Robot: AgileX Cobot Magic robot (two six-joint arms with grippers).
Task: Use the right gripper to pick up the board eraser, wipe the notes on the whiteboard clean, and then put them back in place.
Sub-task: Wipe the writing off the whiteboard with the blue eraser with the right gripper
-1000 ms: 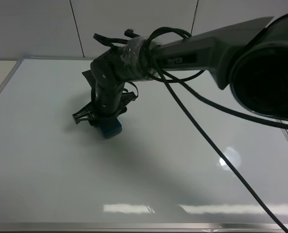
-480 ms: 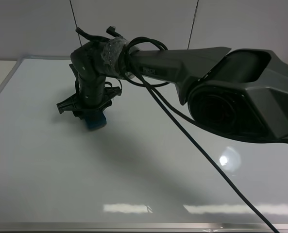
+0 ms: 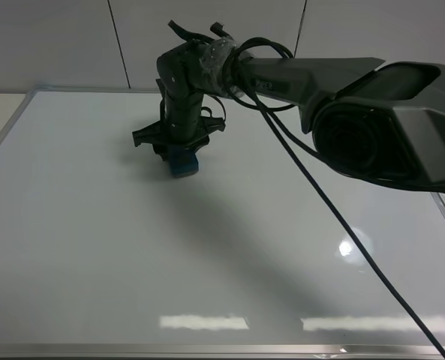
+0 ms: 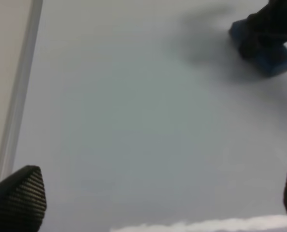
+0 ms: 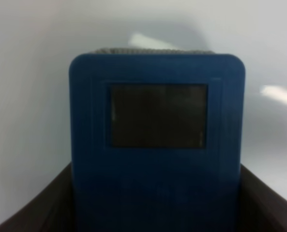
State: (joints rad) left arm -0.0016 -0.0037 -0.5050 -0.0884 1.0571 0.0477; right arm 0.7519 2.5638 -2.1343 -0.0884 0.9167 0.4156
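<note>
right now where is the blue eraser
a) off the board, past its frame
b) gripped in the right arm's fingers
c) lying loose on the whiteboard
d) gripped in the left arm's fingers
b, the eraser is clamped between the right fingers low over the whiteboard, while the left fingers are spread wide with nothing between them.

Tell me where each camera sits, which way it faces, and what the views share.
Exterior high: above, looking down on the large glossy white whiteboard; shows the dark grey right arm, its black right gripper clamping the small blue board eraser.
Left wrist: raised, looking down on the whiteboard through the open left gripper.
Right wrist: close, facing the board eraser between dark fingers.
Shared: all three show board eraser and whiteboard.
</note>
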